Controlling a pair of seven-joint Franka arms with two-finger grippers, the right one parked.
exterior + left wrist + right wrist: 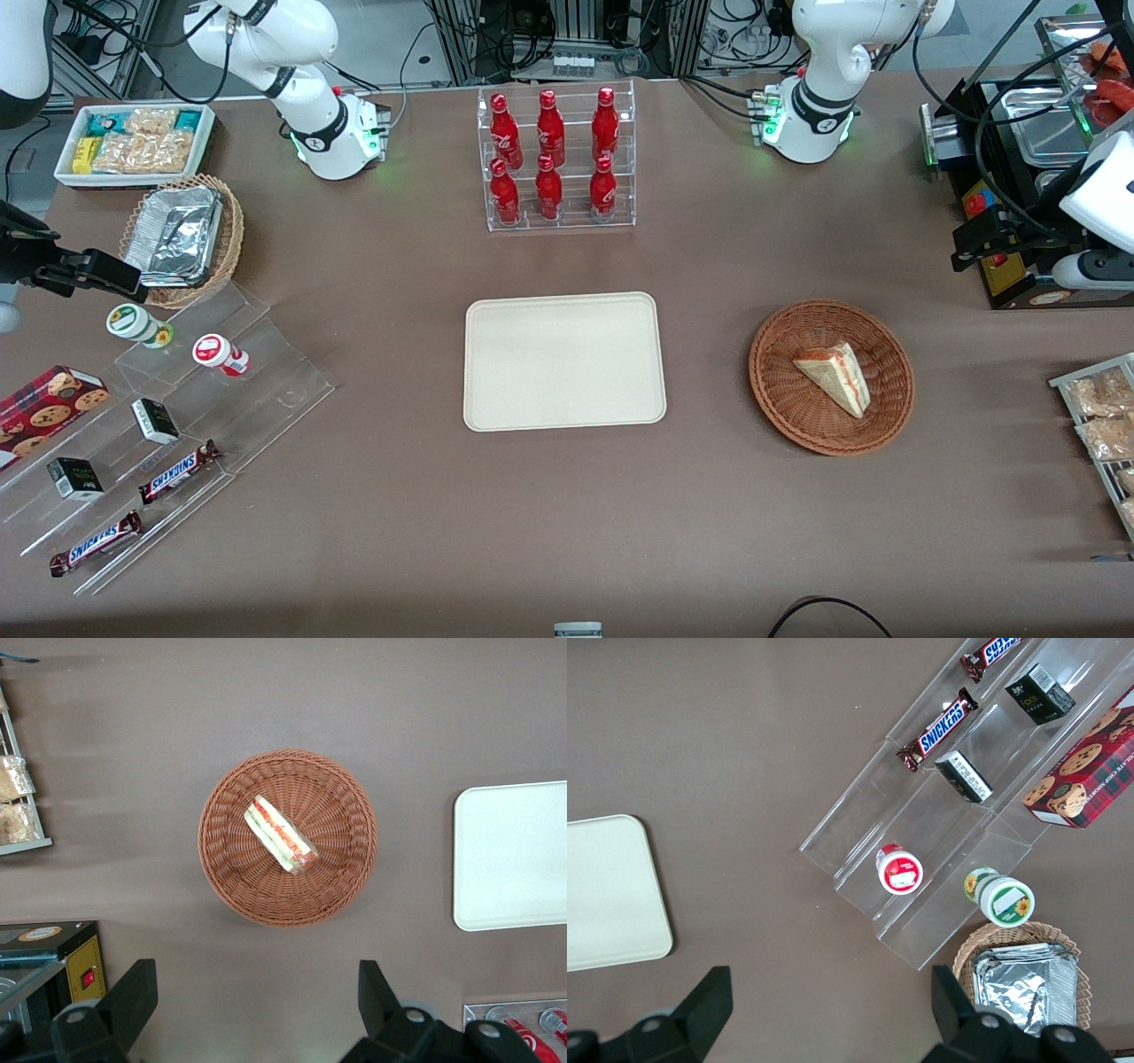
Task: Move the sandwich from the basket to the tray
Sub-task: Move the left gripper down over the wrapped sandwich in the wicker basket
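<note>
The sandwich [836, 377], a pale bread wedge with red, orange and green layers, lies in the round reddish-brown wicker basket [780, 399]. The cream-beige tray [564, 361] lies bare beside the basket, toward the parked arm's end. My left gripper [976, 237] hangs high above the table, farther from the front camera than the basket and toward the working arm's end. In the left wrist view the gripper [257, 973] is open wide and empty, with the sandwich [281, 835], basket [230, 877] and tray edge [509, 855] in sight below.
An acrylic rack of red bottles [554, 159] stands farther back than the tray. A black appliance [1019, 177] and a wire rack of snack packets [1099, 416] sit at the working arm's end. Acrylic steps with snacks [168, 434], a foil-container basket [182, 239] and a white snack box [133, 142] lie toward the parked arm's end.
</note>
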